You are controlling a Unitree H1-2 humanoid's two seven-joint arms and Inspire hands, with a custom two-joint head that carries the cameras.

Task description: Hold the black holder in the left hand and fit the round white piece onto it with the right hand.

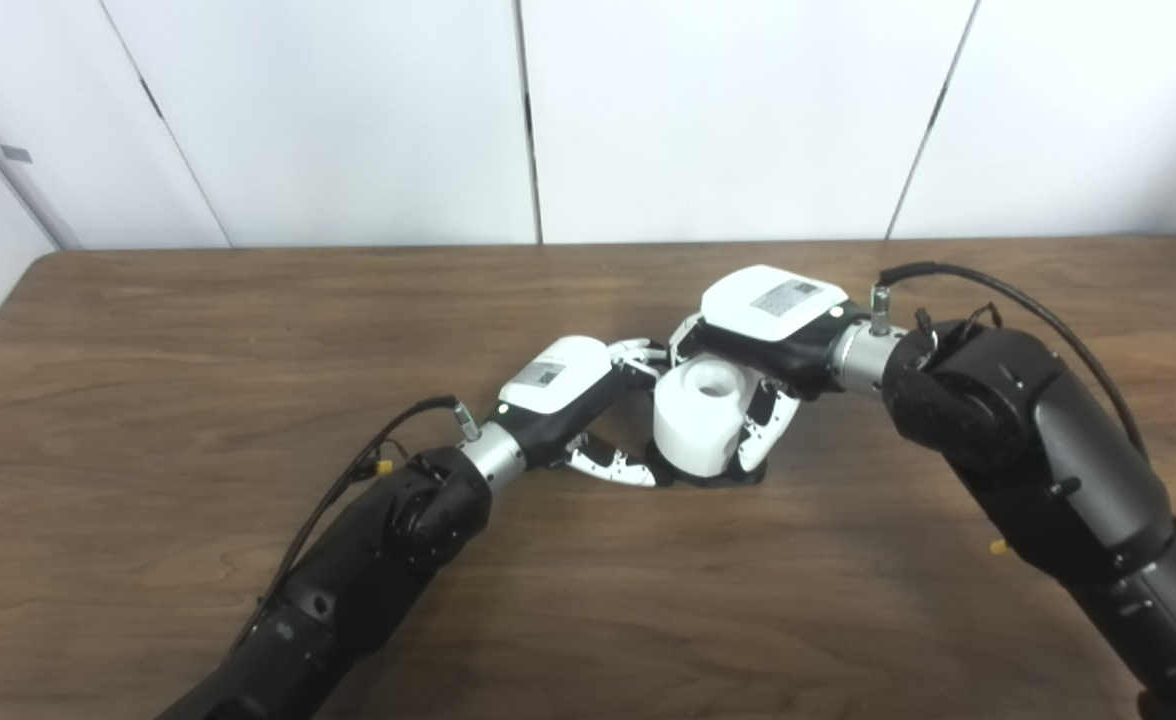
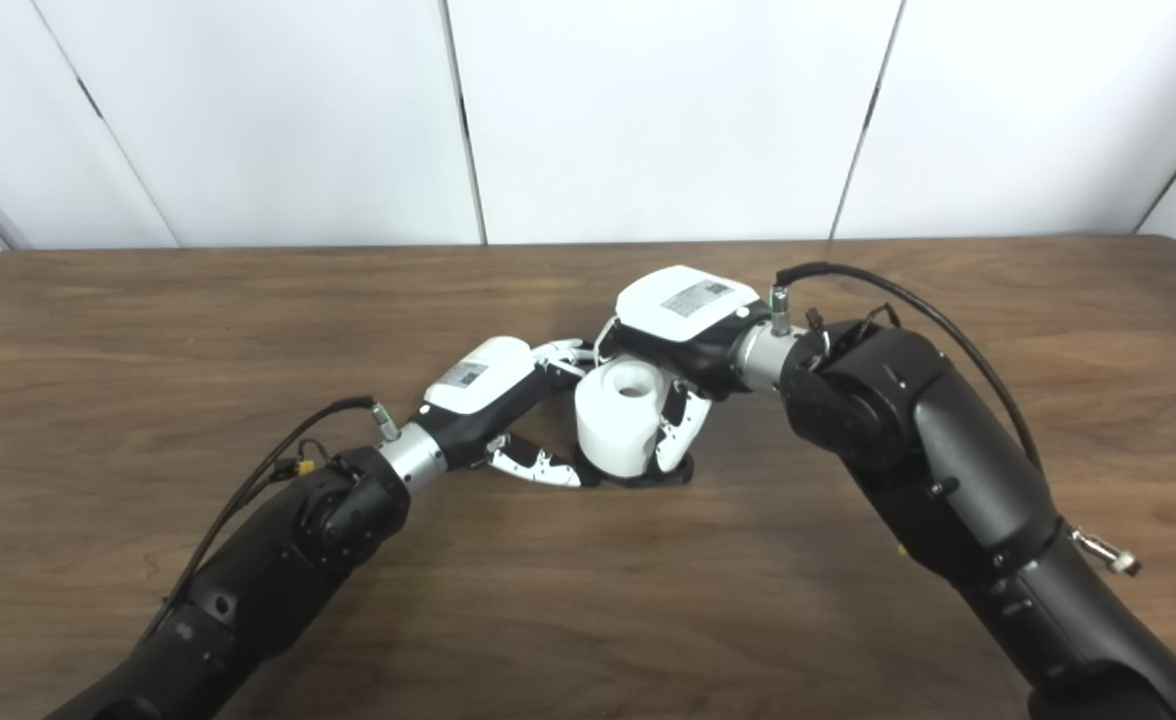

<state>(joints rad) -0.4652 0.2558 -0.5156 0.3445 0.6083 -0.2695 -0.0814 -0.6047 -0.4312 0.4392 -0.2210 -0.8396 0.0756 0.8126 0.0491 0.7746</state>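
- Left eye view: the round white piece [image 1: 700, 418] stands upright near the middle of the wooden table [image 1: 148, 340], its hollow core facing up, over the black holder [image 1: 723, 478], of which only a dark base edge shows beneath it.
- The right hand [image 1: 763, 330] arches over the piece, fingers curled down its near and far sides, clasping it.
- The left hand [image 1: 573, 395] reaches in from the left, fingers spread low at the holder's base; whether they actually grip it, I cannot tell.
- Right eye view: the same arrangement, with a left-hand fingertip [image 2: 558, 476] touching the base edge beside the piece.
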